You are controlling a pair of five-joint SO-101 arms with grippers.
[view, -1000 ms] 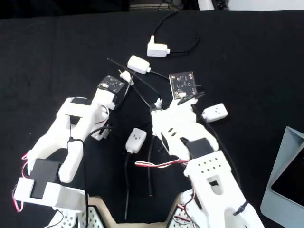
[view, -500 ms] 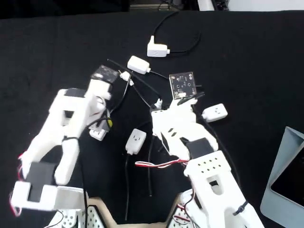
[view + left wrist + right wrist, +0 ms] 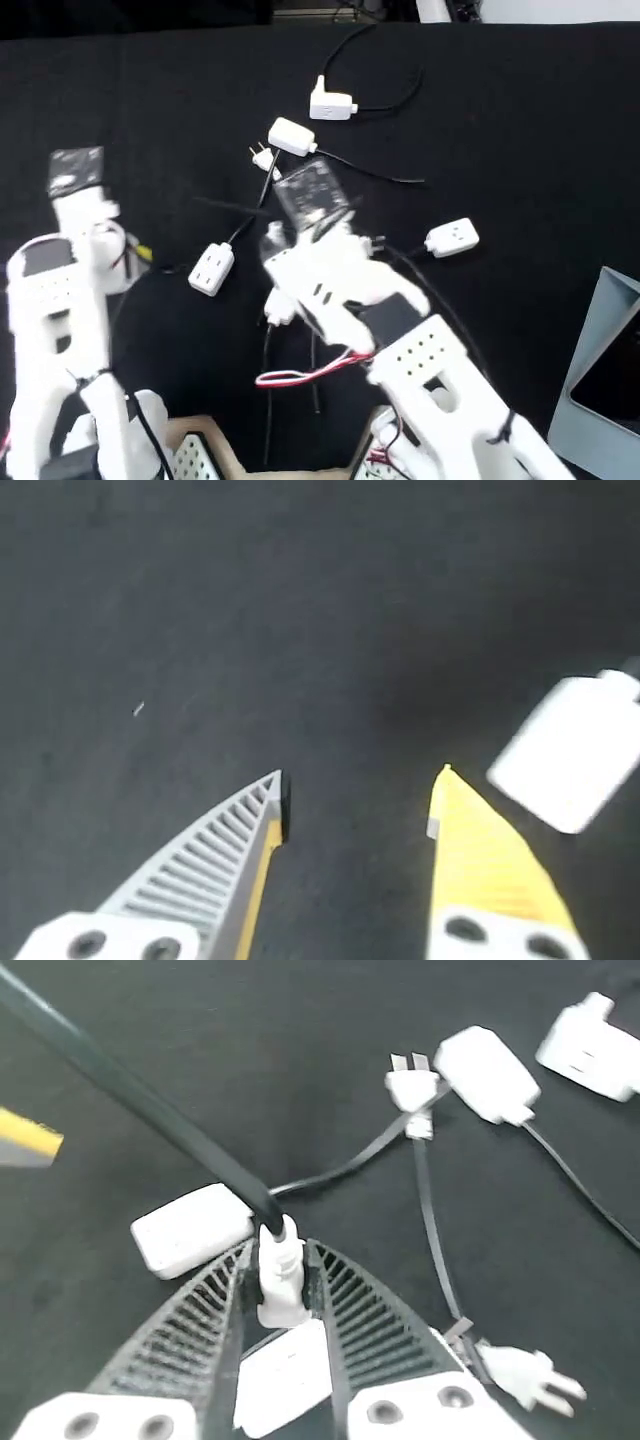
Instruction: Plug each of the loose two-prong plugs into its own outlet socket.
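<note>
Right pincer (image 3: 280,1250) clenches a white plug (image 3: 282,1295), plain from its wrist; overhead, a socket (image 3: 210,268) lies at its eight o'clock; left pincer (image 3: 362,778) gapes.

Black table (image 3: 520,120), scattered white sockets (image 3: 210,268), 2 arms (image 3: 400,340)

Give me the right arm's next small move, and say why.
Probably nudge the right pincer so its plug nears the white socket to its left: the pincer is shut on the plug, whose free end is still high above the table.

surface: black cloth table (image 3: 540,120); right edge: grey-blue object (image 3: 592,395)
</note>
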